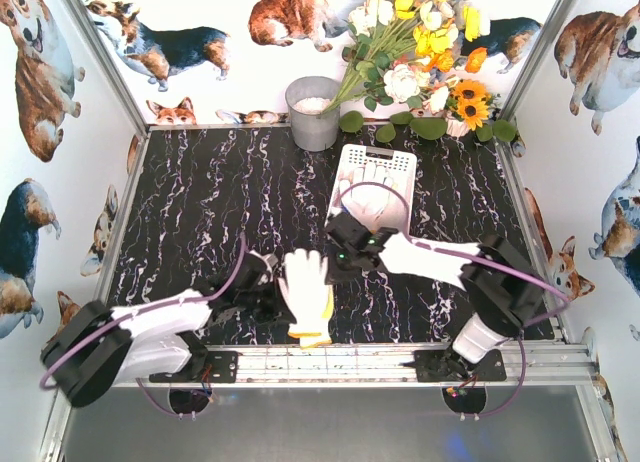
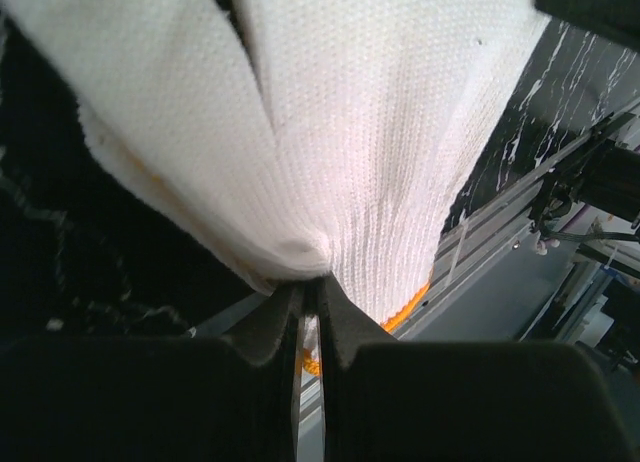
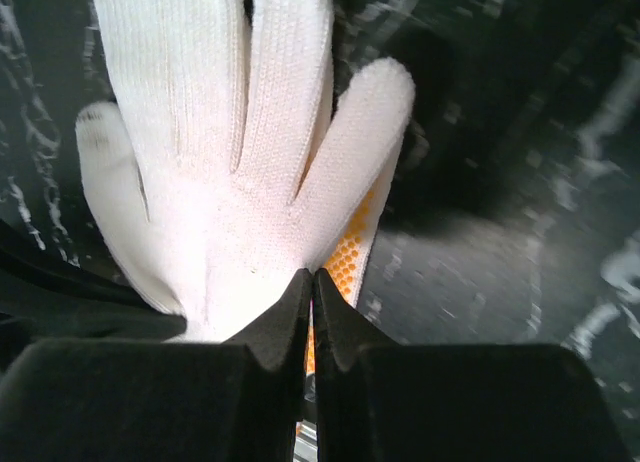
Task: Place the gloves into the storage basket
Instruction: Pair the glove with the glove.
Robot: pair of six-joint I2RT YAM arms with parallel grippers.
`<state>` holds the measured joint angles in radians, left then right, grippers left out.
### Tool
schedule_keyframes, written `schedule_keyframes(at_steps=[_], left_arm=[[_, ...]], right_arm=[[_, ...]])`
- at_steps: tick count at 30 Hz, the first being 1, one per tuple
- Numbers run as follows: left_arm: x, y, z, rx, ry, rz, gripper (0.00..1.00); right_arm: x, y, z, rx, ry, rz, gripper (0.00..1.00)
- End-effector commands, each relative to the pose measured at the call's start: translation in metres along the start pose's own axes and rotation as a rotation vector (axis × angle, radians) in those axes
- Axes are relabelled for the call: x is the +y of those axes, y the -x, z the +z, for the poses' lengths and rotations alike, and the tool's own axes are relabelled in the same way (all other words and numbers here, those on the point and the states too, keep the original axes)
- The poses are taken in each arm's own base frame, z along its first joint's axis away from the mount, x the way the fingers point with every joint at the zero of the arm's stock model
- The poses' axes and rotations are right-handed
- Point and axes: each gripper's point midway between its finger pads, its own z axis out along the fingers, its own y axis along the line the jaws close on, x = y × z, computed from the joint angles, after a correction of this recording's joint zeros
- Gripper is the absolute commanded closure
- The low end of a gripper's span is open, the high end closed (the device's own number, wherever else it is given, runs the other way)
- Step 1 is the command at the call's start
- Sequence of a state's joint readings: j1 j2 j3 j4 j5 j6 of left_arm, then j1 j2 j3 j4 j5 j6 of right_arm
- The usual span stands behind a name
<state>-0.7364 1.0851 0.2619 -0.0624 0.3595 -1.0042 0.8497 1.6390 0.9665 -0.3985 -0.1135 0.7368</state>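
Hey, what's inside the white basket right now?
A white glove lies in the basket. The right arm and its purple cable cover the basket's near end, so anything else lying there, or under that glove, cannot be seen.

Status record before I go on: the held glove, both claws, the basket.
glove in hand: white glove, yellow cuff edge, near the table's front edge
left claw: shut on white glove, near the cuff
right claw: shut on white glove, by the fingers
storage basket: behind the right claw, one pale glove inside
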Motion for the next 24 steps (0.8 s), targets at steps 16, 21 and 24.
schedule_keyframes(at_steps=[16, 21, 24], left_arm=[[-0.056, 0.016, -0.004, 0.035, -0.102, 0.179, 1.00], [-0.058, 0.006, -0.010, 0.052, -0.114, 0.186, 1.00], [-0.062, 0.001, -0.012, 0.058, -0.124, 0.196, 1.00]], right_arm=[[-0.030, 0.023, -0.057, -0.192, -0.011, 0.131, 1.00], [-0.024, 0.020, -0.065, -0.199, 0.028, 0.130, 1.00], [-0.023, 0.017, -0.070, -0.210, 0.042, 0.120, 1.00]])
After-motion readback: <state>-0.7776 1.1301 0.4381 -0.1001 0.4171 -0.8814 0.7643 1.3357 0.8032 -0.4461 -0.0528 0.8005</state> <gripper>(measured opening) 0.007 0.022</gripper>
